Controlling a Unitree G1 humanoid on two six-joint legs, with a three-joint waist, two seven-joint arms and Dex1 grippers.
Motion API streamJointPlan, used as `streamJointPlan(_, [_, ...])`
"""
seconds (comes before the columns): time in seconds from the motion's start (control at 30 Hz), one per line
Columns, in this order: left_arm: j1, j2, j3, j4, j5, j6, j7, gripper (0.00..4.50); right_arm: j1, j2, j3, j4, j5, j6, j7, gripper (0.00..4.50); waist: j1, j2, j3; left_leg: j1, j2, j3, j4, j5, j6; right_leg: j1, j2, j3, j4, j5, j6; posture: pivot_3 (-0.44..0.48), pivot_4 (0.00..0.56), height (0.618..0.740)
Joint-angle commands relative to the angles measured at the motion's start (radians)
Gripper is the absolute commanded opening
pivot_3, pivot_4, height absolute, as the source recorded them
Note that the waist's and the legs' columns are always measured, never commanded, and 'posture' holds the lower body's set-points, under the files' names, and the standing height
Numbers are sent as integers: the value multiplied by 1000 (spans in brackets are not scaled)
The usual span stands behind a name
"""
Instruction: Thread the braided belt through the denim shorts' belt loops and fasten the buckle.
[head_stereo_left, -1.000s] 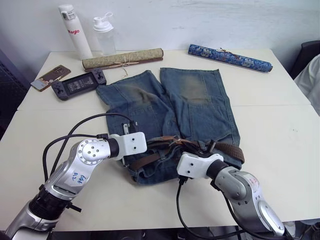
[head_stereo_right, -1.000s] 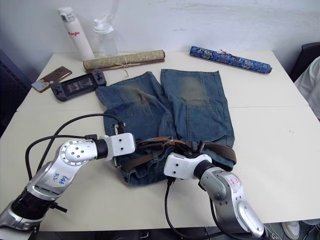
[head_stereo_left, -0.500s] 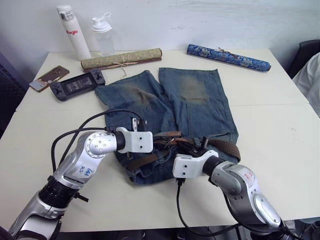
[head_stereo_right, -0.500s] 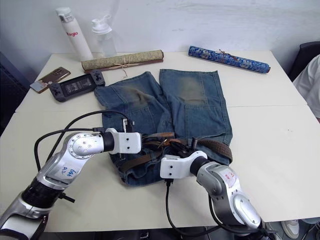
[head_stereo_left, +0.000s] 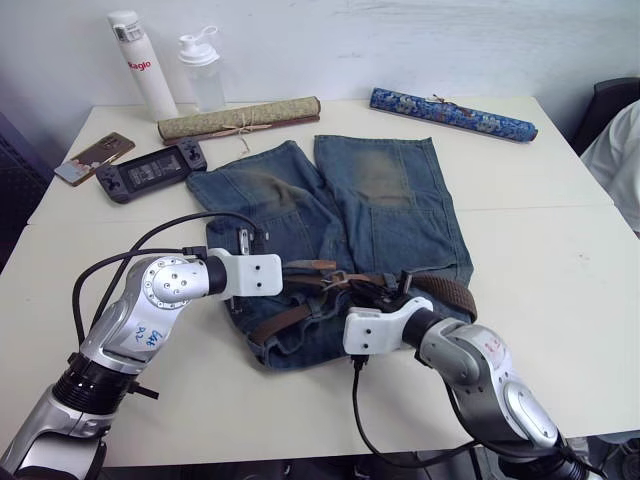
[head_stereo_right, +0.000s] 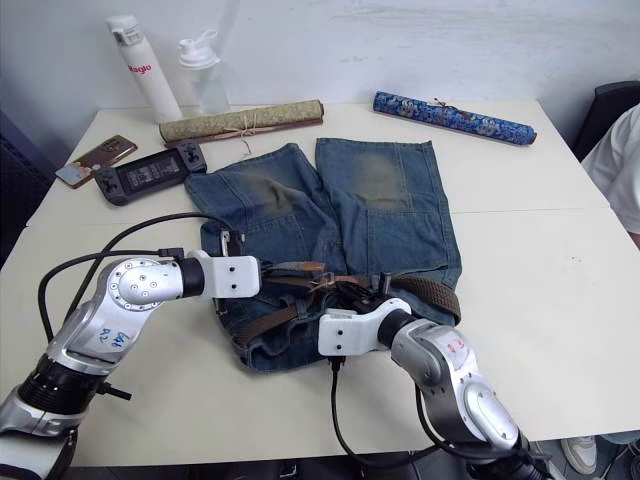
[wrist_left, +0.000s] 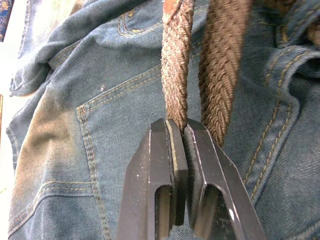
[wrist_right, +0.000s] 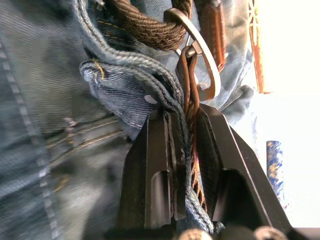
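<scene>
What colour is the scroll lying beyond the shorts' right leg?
Patterned blue scroll, clearest in the left eye view.

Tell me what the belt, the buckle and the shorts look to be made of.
Braided belt: brown woven cord or leather strands, matte; the plaited weave shows. Buckle: silvery metal, smooth and shiny. Denim shorts: faded blue denim with yellow stitching and brownish worn patches. Both claws are shut on these.
</scene>
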Motion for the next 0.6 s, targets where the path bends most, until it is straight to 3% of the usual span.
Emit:
streamJointPlan(0.03, [-15, 24, 21, -8, 5, -28, -21, 0, -37, 6, 1, 11, 6, -45, 4, 119, 0, 0, 0, 0, 0, 0, 0, 0, 0, 0, 0, 0, 0, 0, 0, 0, 150, 717])
streamJointPlan(0.6, [-39, 47, 39, -10, 6, -49, -63, 0, -67, 27, -20, 56, 9, -57, 6, 119, -1, 0, 0, 0, 0, 0, 1, 0, 0, 0, 0, 0, 1, 0, 0, 0, 150, 717])
